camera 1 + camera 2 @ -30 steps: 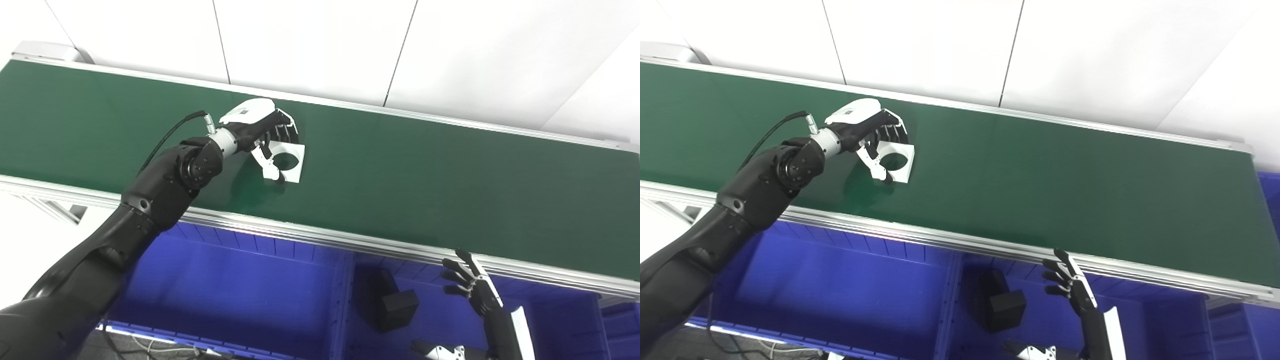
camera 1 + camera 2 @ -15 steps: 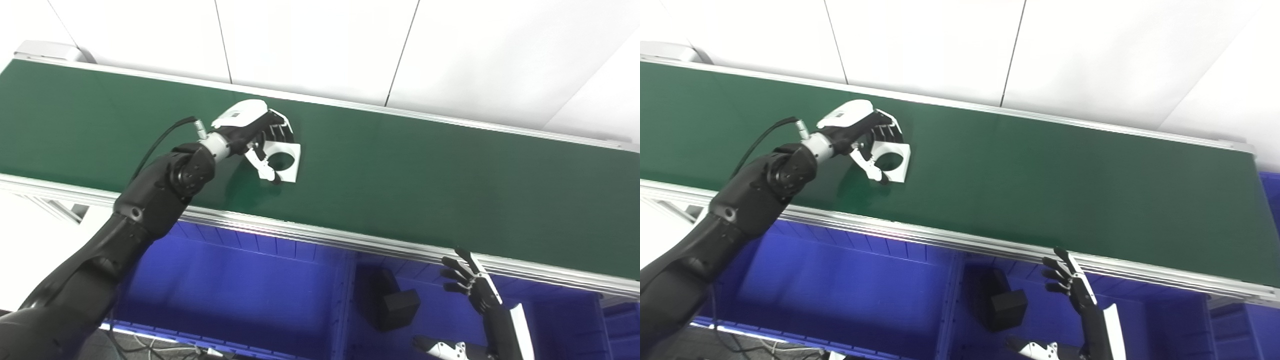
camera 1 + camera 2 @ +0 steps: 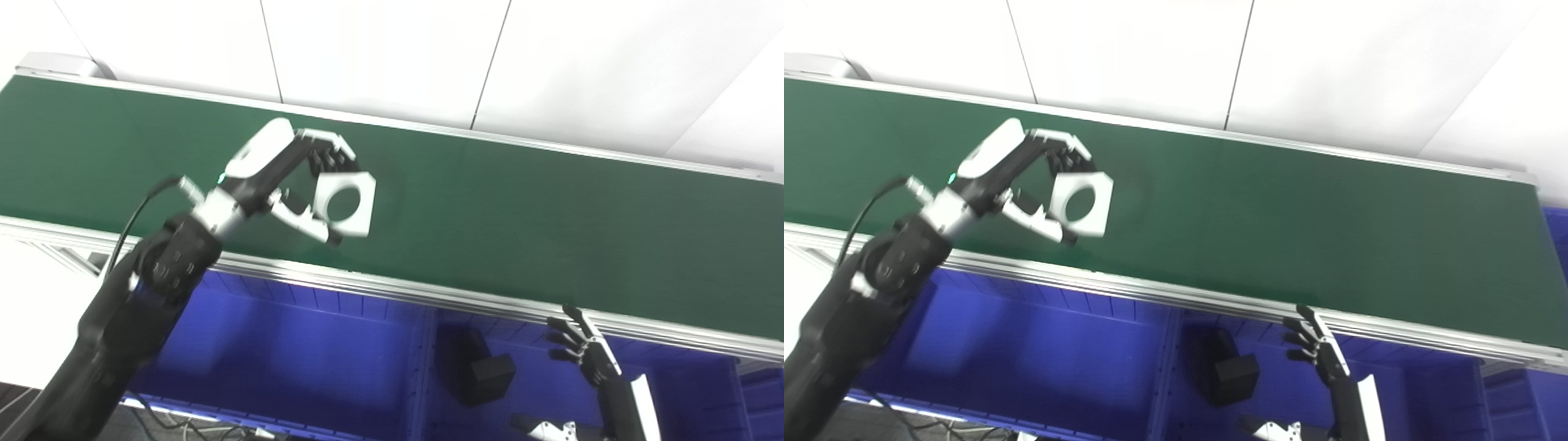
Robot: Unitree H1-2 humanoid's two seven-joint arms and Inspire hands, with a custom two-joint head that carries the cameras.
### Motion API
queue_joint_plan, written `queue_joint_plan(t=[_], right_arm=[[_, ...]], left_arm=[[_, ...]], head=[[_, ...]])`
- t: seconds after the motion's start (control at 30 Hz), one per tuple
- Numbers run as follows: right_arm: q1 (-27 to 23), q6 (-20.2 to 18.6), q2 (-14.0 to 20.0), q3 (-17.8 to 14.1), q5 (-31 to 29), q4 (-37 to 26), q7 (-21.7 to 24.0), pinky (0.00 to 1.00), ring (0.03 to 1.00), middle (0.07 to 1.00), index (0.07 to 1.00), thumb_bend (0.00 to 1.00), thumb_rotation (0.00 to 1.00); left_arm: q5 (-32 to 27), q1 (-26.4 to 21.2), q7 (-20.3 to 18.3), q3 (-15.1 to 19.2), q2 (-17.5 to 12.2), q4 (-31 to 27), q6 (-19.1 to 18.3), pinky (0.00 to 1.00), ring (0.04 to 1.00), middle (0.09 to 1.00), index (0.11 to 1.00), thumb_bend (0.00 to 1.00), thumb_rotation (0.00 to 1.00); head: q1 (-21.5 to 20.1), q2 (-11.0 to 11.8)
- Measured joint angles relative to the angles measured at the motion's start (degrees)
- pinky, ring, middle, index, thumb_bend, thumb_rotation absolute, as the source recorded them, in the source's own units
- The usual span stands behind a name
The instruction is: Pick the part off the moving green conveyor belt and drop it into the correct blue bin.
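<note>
A flat white part [image 3: 345, 204] with a round hole in its middle is held up off the green conveyor belt [image 3: 551, 214]. My left hand [image 3: 288, 177] is shut on it, fingers on its top edge and thumb under its lower edge; it shows again in the right eye view as the left hand [image 3: 1023, 174] with the part [image 3: 1082, 203]. My right hand [image 3: 588, 361] waits low at the bottom right, over a blue bin, fingers spread and holding nothing.
Below the belt's near aluminium rail [image 3: 429, 294] stand blue bins: a wide one at left [image 3: 275, 361] and one at right [image 3: 533, 380] with a black block [image 3: 481, 370] inside. A white wall rises behind the belt.
My left hand has lifted the white part off the belt and drawn it toward the near rail. The right hand has stayed in place.
</note>
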State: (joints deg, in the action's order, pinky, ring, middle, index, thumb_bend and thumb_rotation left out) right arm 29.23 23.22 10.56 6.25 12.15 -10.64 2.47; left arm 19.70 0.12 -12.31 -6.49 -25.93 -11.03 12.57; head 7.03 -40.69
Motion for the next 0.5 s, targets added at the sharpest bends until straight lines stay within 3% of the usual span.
queue_joint_plan(t=[0.13, 0.33, 0.5], right_arm=[[0.07, 0.01, 0.07, 0.01, -0.20, -0.01, -0.14, 0.68, 0.779, 0.826, 0.910, 0.95, 0.33], [0.27, 0.01, 0.09, 0.05, -1.19, -0.47, -0.13, 0.68, 0.780, 0.830, 0.913, 0.94, 0.32], [0.54, 0.00, 0.09, 0.06, -1.12, -1.77, -0.07, 0.68, 0.785, 0.836, 0.916, 0.94, 0.35]], left_arm=[[-2.26, 4.23, -0.29, 0.62, 0.01, -3.64, 0.26, 0.42, 0.420, 0.504, 0.513, 0.50, 0.00], [-1.23, 9.39, -2.07, -0.37, -0.25, -6.43, 2.12, 0.39, 0.411, 0.508, 0.517, 0.50, 0.00], [-0.04, 12.78, -3.70, -2.94, -0.32, -4.89, 3.27, 0.52, 0.477, 0.504, 0.477, 0.50, 0.00]], head=[[-0.18, -0.35], [-0.70, -1.67], [-1.05, -2.20]])
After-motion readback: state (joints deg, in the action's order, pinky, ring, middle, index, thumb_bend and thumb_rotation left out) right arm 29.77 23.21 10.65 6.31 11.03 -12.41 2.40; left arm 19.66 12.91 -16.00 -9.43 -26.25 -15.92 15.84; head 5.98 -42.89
